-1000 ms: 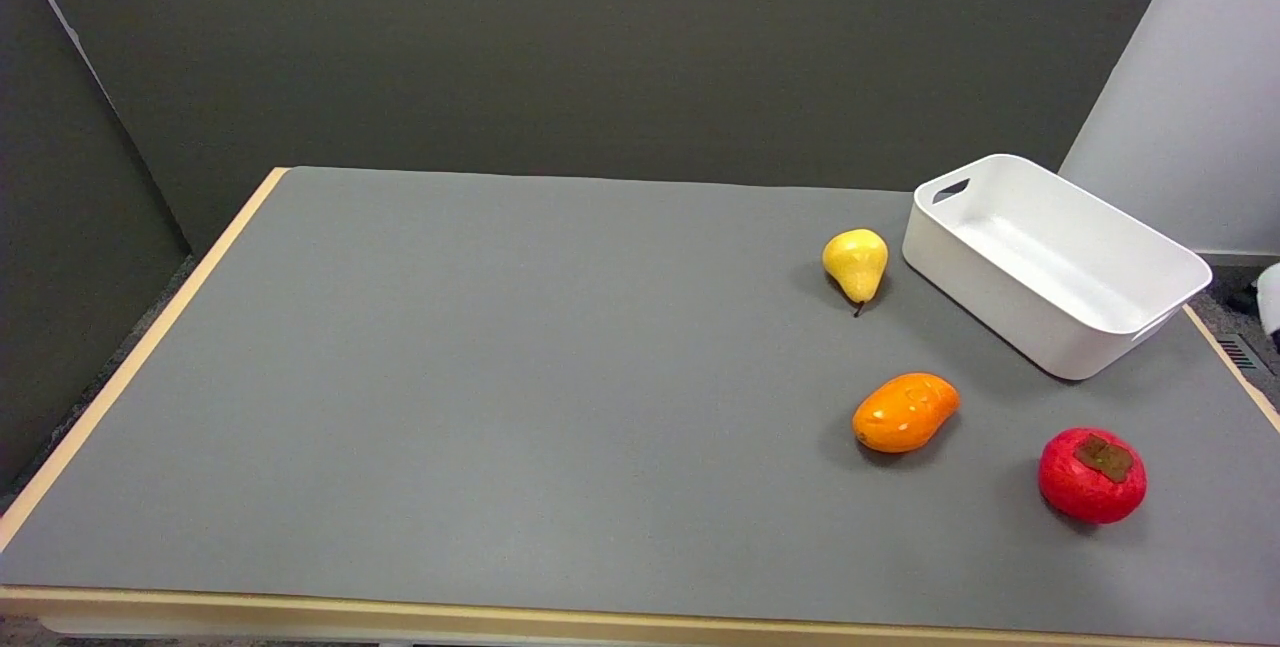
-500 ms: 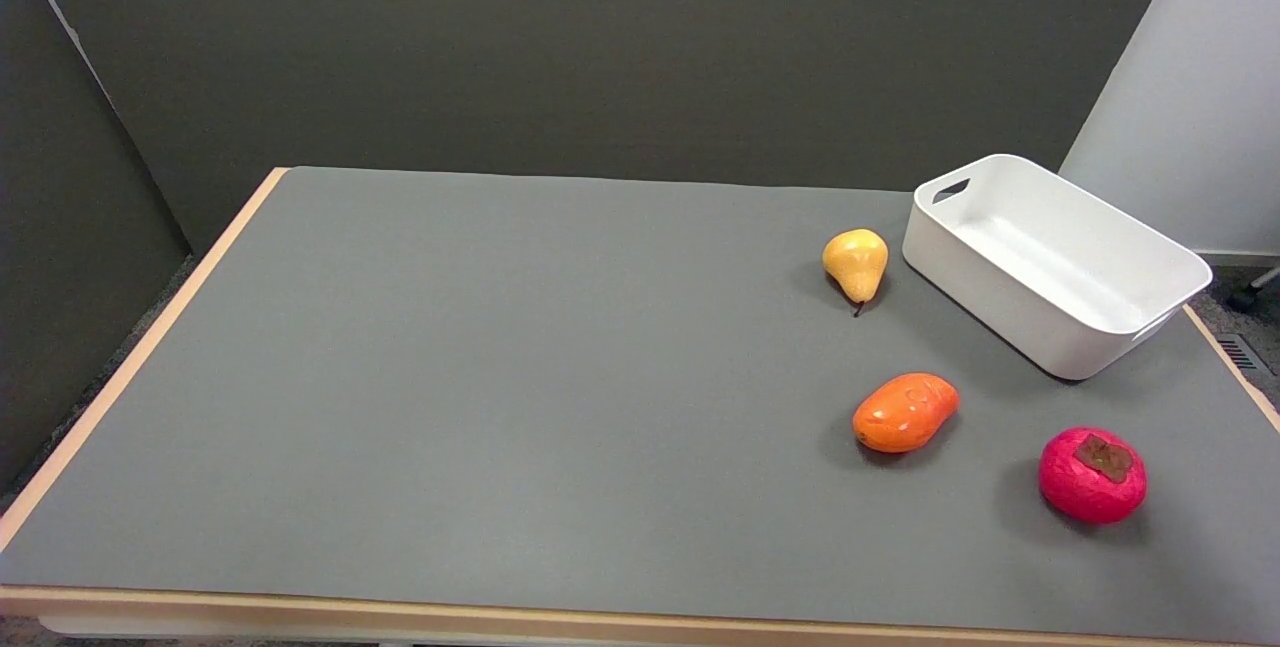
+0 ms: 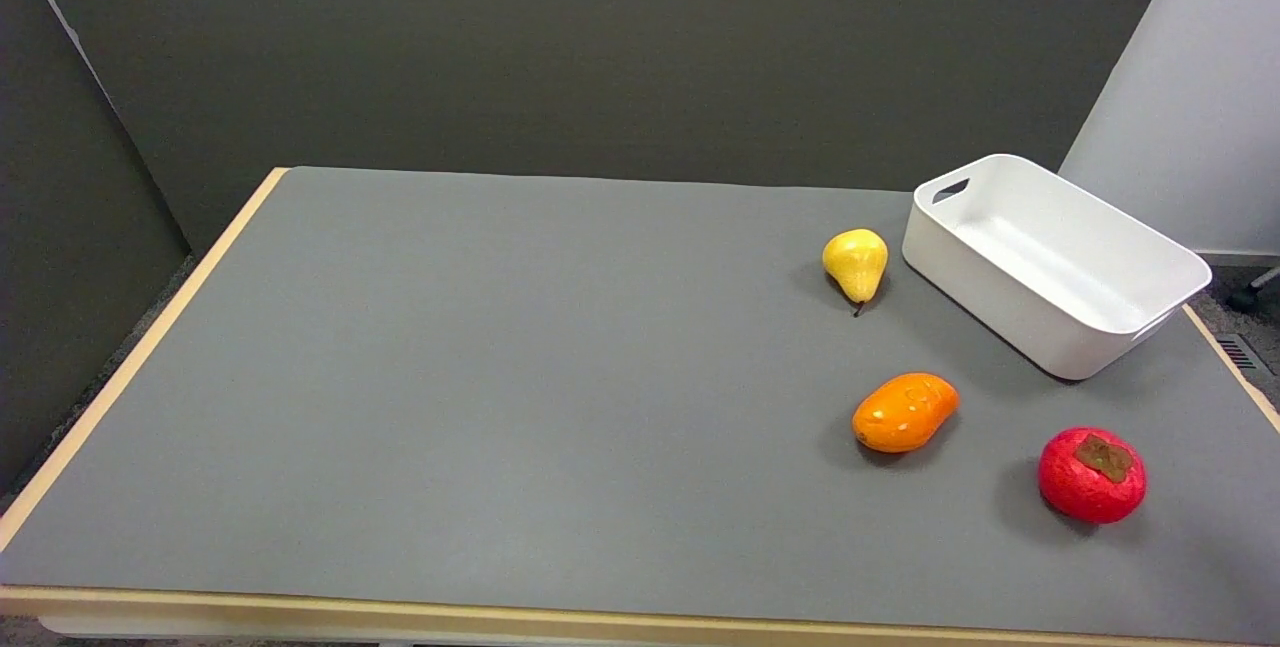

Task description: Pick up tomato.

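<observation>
Nothing shifting on the table since a second ago: red tomato (image 3: 1091, 476) sitting brown calyx up near the right front corner, just right of the orange mango (image 3: 905, 412) (right hand out of view, finger state unknowable), lying nearest the right arm's lower-right entry.

No part of the robot appears in the head view. The right arm and its hand lie outside the picture, so their pose and the lie of the fingers cannot be read. The lower right of the picture, where the right arm reaches in, shows no arm, wrist or hand. The upper left of the picture shows no left hand either. Whether the right hand holds anything cannot be told.
</observation>
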### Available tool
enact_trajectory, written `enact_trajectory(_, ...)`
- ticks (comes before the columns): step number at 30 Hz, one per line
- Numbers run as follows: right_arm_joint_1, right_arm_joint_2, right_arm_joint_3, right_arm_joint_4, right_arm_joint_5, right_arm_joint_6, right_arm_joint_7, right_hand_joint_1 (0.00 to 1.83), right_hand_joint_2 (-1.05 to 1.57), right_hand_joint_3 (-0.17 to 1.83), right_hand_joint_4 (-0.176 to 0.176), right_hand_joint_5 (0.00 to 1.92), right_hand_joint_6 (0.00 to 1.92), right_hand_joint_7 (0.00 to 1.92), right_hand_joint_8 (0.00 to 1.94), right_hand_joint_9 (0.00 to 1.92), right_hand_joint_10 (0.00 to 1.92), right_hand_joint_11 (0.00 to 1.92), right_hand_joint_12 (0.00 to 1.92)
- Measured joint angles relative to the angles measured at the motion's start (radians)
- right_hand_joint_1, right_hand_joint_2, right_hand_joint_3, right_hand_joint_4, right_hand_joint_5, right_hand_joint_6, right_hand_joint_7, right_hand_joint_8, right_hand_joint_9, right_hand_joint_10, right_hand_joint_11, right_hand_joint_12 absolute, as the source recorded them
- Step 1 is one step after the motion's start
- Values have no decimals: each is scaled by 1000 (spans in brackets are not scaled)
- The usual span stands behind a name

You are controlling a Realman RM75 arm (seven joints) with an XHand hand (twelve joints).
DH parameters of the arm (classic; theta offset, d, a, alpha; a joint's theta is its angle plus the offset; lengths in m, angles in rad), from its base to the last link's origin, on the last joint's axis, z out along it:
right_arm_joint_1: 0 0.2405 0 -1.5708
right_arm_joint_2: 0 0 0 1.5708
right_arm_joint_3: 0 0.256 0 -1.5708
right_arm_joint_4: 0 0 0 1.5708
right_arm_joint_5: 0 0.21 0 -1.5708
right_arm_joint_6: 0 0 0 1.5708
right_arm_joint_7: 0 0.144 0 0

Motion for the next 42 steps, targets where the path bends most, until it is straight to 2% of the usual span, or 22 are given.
enact_trajectory(6,0,45,21,-61,-76,99,104,303,625,860,118,296,567,425,422,306,811,258,1430)
enact_trajectory(16,6,85,-5,-40,-196,179,225,285,629,849,108,295,559,417,411,288,805,247,1431)
enact_trajectory(20,34,94,-51,-25,-235,187,249,305,621,853,99,294,557,409,417,274,812,237,1438)
enact_trajectory(22,51,97,-72,-19,-260,188,254,265,585,935,96,284,576,382,461,275,784,230,1418)
enact_trajectory(32,114,83,-135,1,-388,201,235,296,591,931,84,295,591,404,485,291,822,236,1442)
enact_trajectory(37,133,76,-141,-8,-441,225,218,351,625,849,87,313,584,440,453,296,877,252,1479)
enact_trajectory(42,154,82,-127,-63,-495,270,187,338,628,873,136,334,664,479,501,356,861,305,1491)
